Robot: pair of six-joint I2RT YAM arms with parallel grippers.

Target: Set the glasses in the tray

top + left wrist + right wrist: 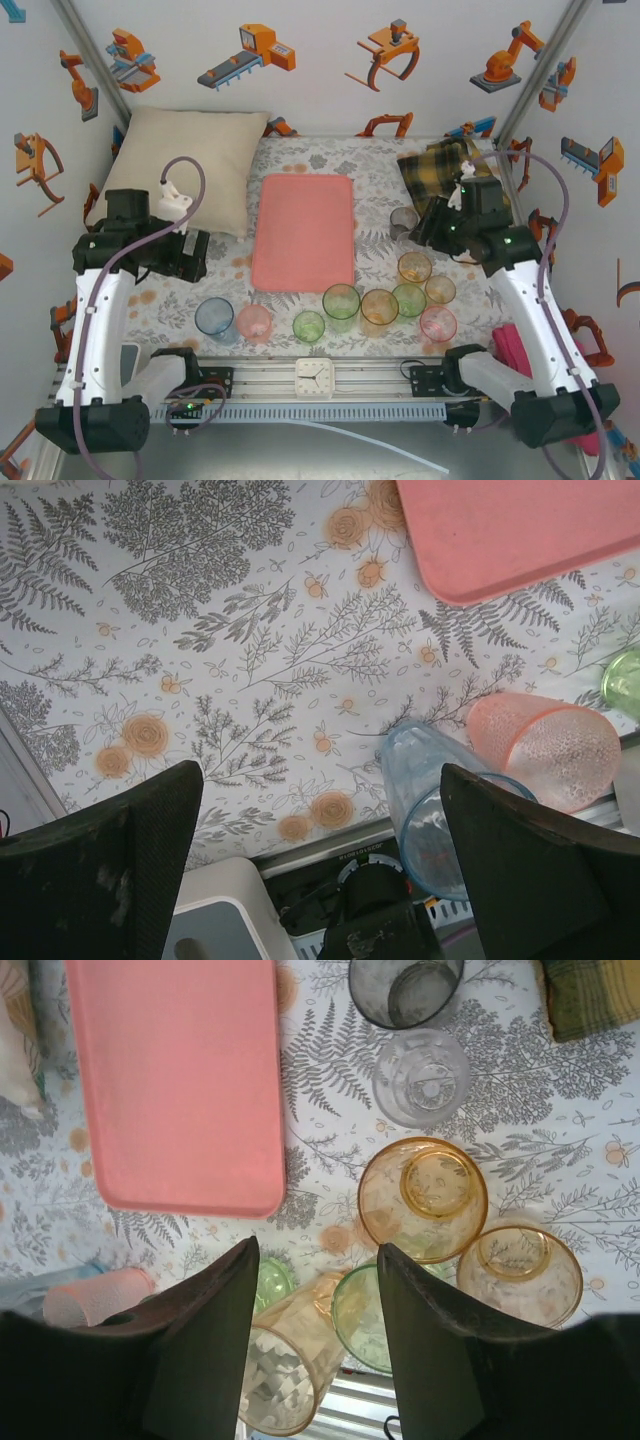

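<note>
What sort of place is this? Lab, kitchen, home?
Probably a robot data-collection booth: walls printed with robot-arm cartoons, aluminium frame posts, floral tablecloth staged with tinted glasses and a pink tray.

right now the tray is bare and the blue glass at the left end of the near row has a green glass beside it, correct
No: beside the blue glass stands a pink glass, not a green one, as the top external view shows. The rest holds: the tray is bare and the blue glass ends the near row on the left.

No readable text, clock face point(314, 378) numerals too small
</note>
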